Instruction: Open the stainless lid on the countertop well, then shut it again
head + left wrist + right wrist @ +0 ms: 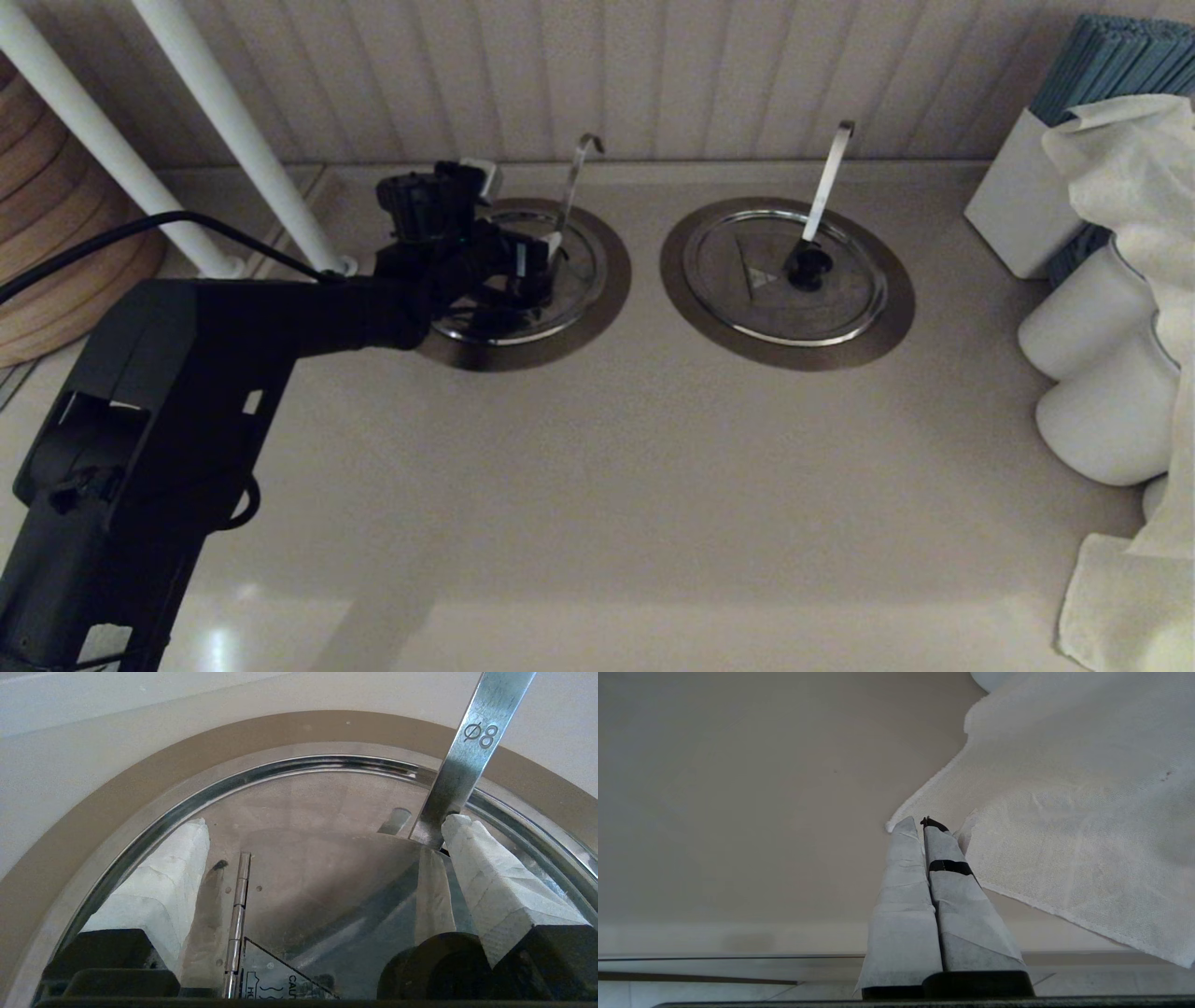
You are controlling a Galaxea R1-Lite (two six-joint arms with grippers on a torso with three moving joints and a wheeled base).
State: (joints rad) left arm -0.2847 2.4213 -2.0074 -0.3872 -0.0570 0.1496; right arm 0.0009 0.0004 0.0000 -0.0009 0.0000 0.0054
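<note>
Hovering low over the stainless lid (560, 280), left gripper (322, 858) has fingers (159, 882) spread wide, straddling the black knob (434, 966) without gripping it. Lid sits flat in the countertop well (611, 280), left of the twin well (896, 299) on the bench (653, 485). Slim handle (574, 182) passes through its notch. Right gripper (923, 823) parked near a cloth (1073, 821), fingers together.

Your left arm (168, 392) is a blocky matte-black housing with cut-out openings showing pale patches inside, and a black cable (112, 238) loops off its top. Near the stainless lid (569, 280) it narrows to a dark sleeve and a cluster of black brackets. The left gripper (322, 868) has black finger bases with fingers (159, 891) wrapped in pale grey tape. The right gripper (924, 828) is taped likewise, with one black band.
</note>
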